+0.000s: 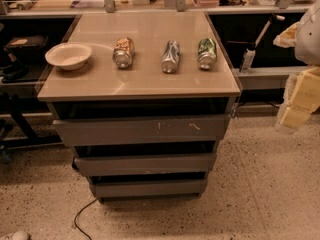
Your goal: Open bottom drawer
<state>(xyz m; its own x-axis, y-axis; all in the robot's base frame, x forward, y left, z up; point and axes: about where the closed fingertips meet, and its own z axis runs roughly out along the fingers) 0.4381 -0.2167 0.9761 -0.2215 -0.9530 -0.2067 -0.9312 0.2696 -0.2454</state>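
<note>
The bottom drawer [148,188] is the lowest of three grey-brown handleless fronts on a small cabinet in the middle of the view. Its front is plain, with a dark gap above it. Above it are the middle drawer [145,164] and the tall top drawer [142,130], which has white scuff marks. My gripper [299,104] hangs at the right edge of the view, higher than the top drawer. It is well to the right of the cabinet and touches nothing.
On the cabinet top [140,81] stand a white bowl [68,55] and three cans lying on their sides [123,52], [170,56], [206,53]. A black cable [82,216] lies on the speckled floor at front left. Cluttered benches run behind and on both sides.
</note>
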